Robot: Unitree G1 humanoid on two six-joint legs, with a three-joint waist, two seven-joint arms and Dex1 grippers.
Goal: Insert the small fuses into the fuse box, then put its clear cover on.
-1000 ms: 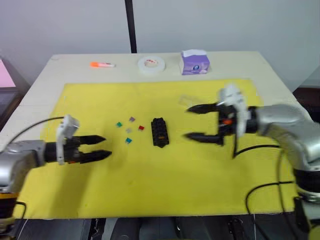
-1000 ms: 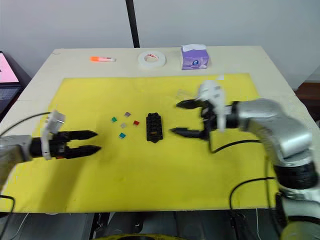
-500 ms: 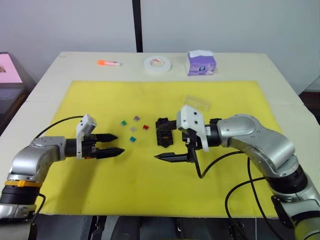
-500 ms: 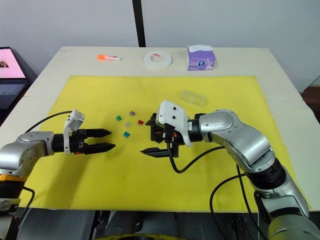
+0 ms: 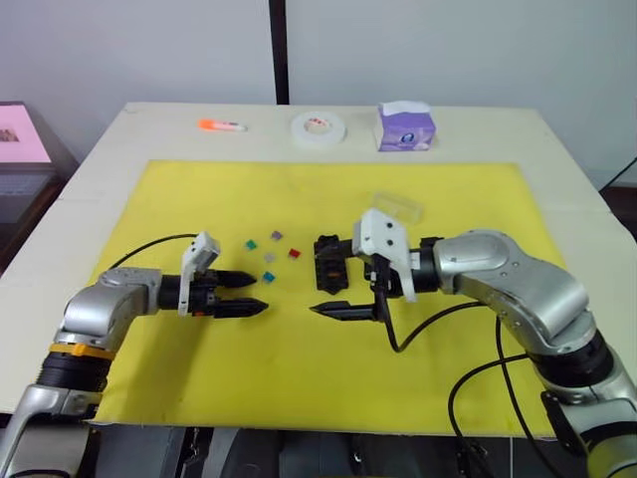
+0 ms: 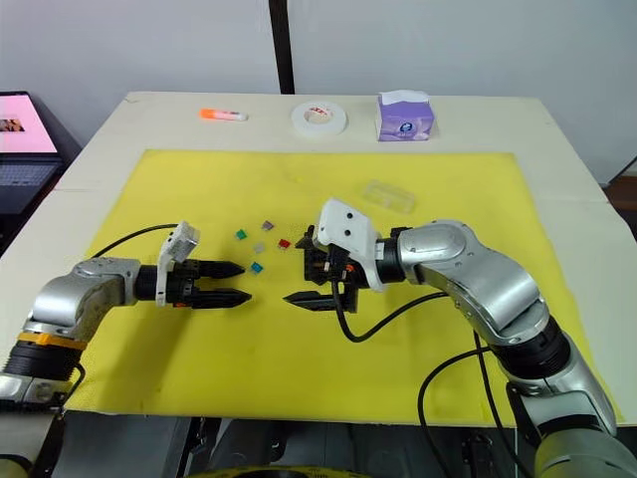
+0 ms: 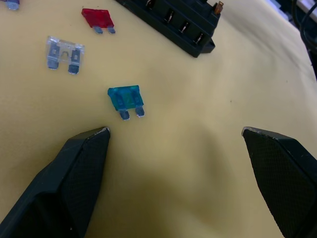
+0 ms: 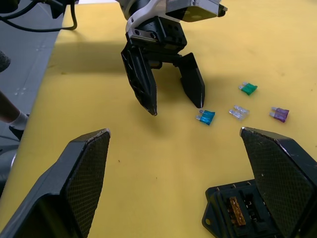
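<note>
While both arms reach in over the yellow mat (image 6: 149,179) that covers most of the desk (image 6: 557,129), the left gripper (image 6: 237,283) sits low near the mat's middle with its fingers spread all the way and nothing between them. Just past its fingertips lies the teal fuse (image 7: 126,98), close to but not touching them. Beyond it are the grey fuse (image 7: 65,52), the red fuse (image 7: 98,18), the green fuse (image 8: 248,88) and the purple fuse (image 8: 280,114), loose on the mat. An orange fuse (image 8: 237,211) stands in a slot of the black fuse box (image 5: 328,263), at the mat's centre. The right gripper (image 6: 299,274) is spread wide around the box, empty. The clear cover (image 6: 387,195) lies toward the mat's far edge, well apart from the box.
</note>
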